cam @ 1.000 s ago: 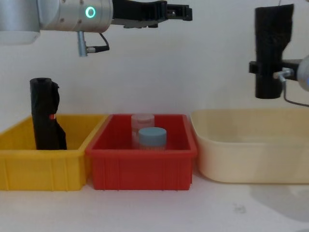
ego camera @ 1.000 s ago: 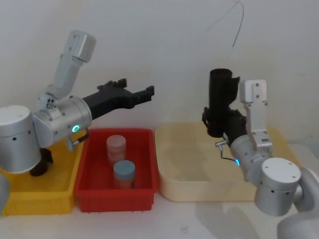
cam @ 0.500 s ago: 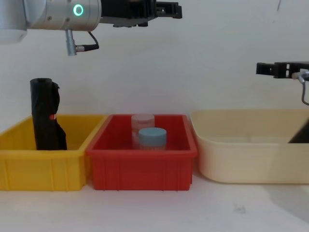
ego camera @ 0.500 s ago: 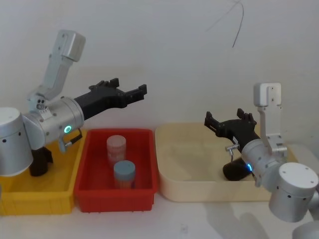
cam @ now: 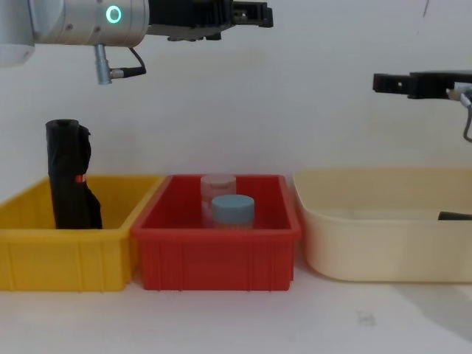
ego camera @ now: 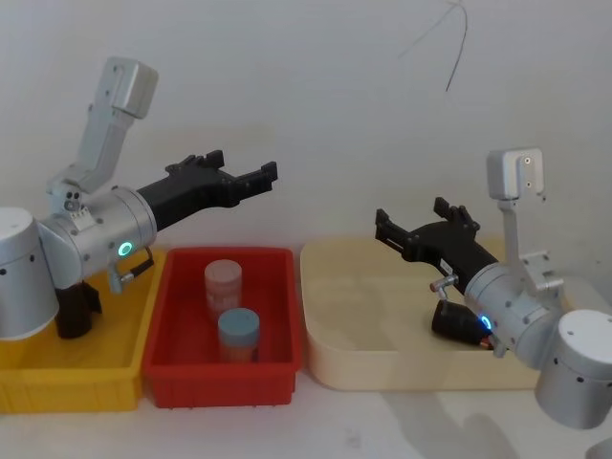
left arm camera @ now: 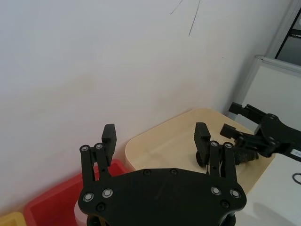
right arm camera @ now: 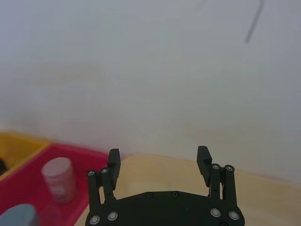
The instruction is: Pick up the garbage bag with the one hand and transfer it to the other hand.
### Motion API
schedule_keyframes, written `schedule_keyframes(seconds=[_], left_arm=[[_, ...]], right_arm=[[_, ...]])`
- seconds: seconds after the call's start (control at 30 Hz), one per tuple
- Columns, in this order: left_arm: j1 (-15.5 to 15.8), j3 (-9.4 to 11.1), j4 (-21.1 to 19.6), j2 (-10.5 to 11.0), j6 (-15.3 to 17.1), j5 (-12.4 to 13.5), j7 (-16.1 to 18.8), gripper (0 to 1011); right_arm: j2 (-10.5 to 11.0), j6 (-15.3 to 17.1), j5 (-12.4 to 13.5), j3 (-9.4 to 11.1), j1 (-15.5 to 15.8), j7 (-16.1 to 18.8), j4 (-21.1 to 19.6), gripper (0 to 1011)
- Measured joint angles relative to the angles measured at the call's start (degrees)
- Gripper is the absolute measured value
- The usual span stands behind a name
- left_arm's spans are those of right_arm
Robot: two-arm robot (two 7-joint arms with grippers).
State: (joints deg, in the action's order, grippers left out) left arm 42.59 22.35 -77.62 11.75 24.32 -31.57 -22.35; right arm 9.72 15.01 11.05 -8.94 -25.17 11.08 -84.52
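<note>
The two black fingers (right arm camera: 114,164) of the slim black right gripper (ego camera: 413,218), on the silver-grey arm with the blue glowing ring, stand spread wide with nothing between them. In the head view this gripper hangs in the air over the cream-coloured plastic tub (ego camera: 382,368), pointing toward ten o'clock. Below it and apart from it, the black cylindrical roll of crinkled plastic film, the garbage bag (ego camera: 451,320), lies on its side on the tub floor at about four o'clock in the tub, close beside the blue-ringed wrist. From the chest camera only a dark sliver of the bag (cam: 453,216) shows above the tub's rim (cam: 369,251).

The fingers (left arm camera: 109,137) of the black left gripper (ego camera: 242,165), on the silver-grey arm with the green glowing ring, are likewise parted and hold nothing. It reaches high above the red plastic bin (ego camera: 220,375), aiming toward three o'clock, well apart from the right gripper. In the red bin stand a pink-lidded clear jar (ego camera: 223,284) and, at its six o'clock, a blue-lidded jar (ego camera: 238,332). At nine o'clock of the red bin, the yellow plastic bin (cam: 44,258) holds an upright black roll with a small red mark (cam: 70,181).
</note>
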Motion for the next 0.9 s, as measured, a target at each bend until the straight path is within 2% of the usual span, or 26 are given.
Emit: schedule_keyframes(seconds=[0.4,0.57,0.67,0.7,0.9], left_arm=[[-0.1,-0.1,-0.2,0.1,0.1,-0.1,0.1,1001],[-0.1,-0.1,-0.2,0.1,0.1,-0.1,0.1,1001],[-0.2,-0.2,-0.2,0.1,0.1,-0.1,0.1,1001],[-0.2,-0.2,-0.2,0.1,0.1,-0.1,0.1,1001],[-0.2,-0.2,-0.3,0.2,0.1,-0.1,0.1,1001]], right_arm=[[2.9,3.3,1.5,-3.3,1.2,6.4,-4.8,1000],[4.1,5.3,1.7,-5.9,1.4,9.3,-6.1,1000],[4.6,6.8,1.6,-8.1,1.2,11.2,-6.4,1000],[4.6,6.8,1.6,-8.1,1.2,11.2,-6.4,1000],[4.6,9.1,1.1,-12.1,0.2,13.4,-5.6,1000]])
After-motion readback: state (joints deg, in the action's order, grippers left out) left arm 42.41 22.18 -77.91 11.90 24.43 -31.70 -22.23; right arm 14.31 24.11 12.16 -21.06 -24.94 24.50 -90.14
